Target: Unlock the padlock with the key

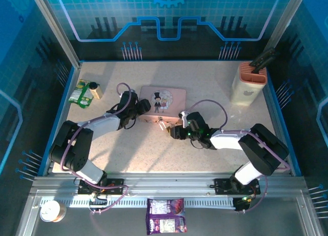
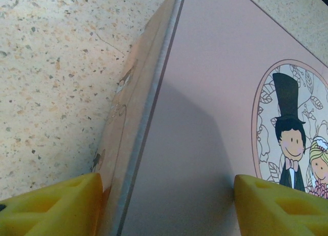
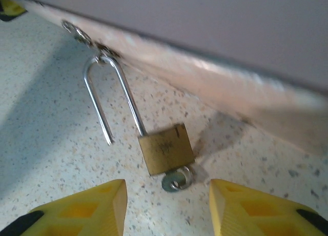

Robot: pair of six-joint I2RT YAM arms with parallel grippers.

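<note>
1 padlock (image 3: 166, 151): brass body lies flat on the table (image 3: 46, 143), just off the near long side of the tin (image 2: 205, 118); in the top view we see it near mid-table.
Shackle (image 3: 110, 92): open; the short leg is free of the body and the bend is hooked through a ring (image 3: 77, 33) on the tin wall.
Key (image 3: 177, 180): sits in the bottom end of the body, head poking out on the side away from the tin. We can't tell how far it is turned.
Right gripper (image 3: 168, 195): fingers spread with nothing between them; yellow tips sit either side of the key head, just short of it and not touching.
Left gripper (image 2: 168, 182): yellow fingers wide apart, astride the tin's left end. One is against the side wall, the other over the lid near the cartoon couple (image 2: 302, 154). We can't tell if they clamp.
Tin: pink, flat on the table, lid up.
Far right: holder (image 1: 249, 82) with a dark tool standing in it, well apart from the tin.
Far left: green packet (image 1: 79, 92) and small jar (image 1: 95, 90), side by side.
</note>
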